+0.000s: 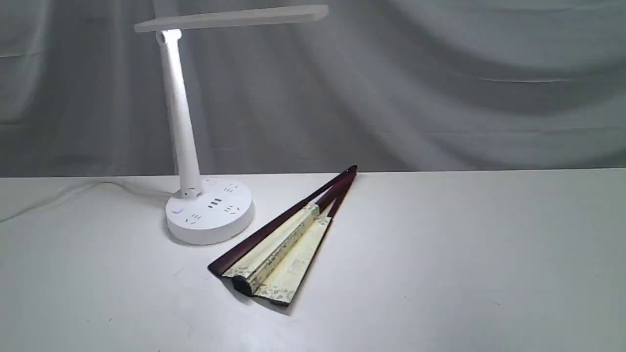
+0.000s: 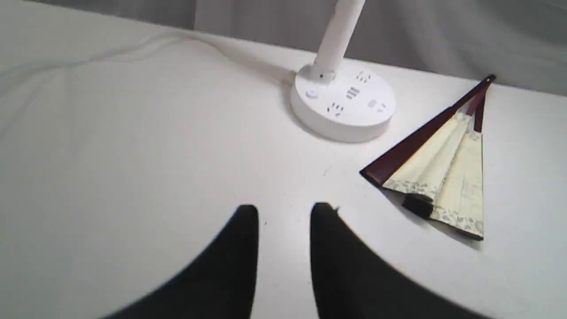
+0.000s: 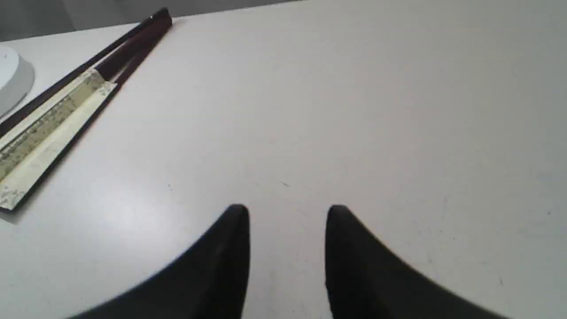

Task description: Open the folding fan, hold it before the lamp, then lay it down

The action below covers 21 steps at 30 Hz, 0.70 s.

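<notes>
Folding fan (image 1: 283, 244) lies barely spread on the table (image 1: 440, 269), just beside the lamp (image 1: 209, 217) base; left gripper (image 2: 283, 212) and right gripper (image 3: 288, 212) hover parted, empty; best pinch one guard each, spreading gently.

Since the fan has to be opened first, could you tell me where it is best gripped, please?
Probably by the dark outer stick on the edge of the fan facing the lamp, near the wide end, coming from that side. The fan lies flat, slightly spread, and that stick sits exposed along the edge.
</notes>
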### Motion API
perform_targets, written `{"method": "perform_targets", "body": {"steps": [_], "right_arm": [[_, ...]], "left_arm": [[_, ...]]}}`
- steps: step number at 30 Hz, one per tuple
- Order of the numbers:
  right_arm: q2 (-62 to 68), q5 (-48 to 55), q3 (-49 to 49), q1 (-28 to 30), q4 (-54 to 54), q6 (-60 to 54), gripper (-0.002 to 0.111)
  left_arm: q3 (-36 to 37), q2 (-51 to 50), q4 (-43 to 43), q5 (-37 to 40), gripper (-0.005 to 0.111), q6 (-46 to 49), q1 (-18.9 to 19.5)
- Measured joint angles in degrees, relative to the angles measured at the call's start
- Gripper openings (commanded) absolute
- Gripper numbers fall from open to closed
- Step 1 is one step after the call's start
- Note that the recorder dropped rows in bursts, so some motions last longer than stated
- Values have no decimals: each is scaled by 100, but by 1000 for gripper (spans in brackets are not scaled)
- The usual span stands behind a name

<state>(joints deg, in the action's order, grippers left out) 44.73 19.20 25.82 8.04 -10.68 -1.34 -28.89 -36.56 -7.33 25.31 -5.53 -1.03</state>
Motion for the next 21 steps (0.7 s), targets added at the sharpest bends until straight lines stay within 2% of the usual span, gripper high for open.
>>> {"method": "perform_targets", "body": {"steps": [5, 16, 21], "right_arm": [[405, 93, 79, 0, -363, -138, 36], [1413, 719, 1172, 0, -746, -812, 36], [1798, 528, 1440, 0, -746, -1234, 35]], "left_arm": [[0, -749, -286, -169, 29, 151, 0], [-652, -2289, -1859, 194, 29, 2133, 0], [-887, -2818, -2032, 235, 29, 2416, 0]]}}
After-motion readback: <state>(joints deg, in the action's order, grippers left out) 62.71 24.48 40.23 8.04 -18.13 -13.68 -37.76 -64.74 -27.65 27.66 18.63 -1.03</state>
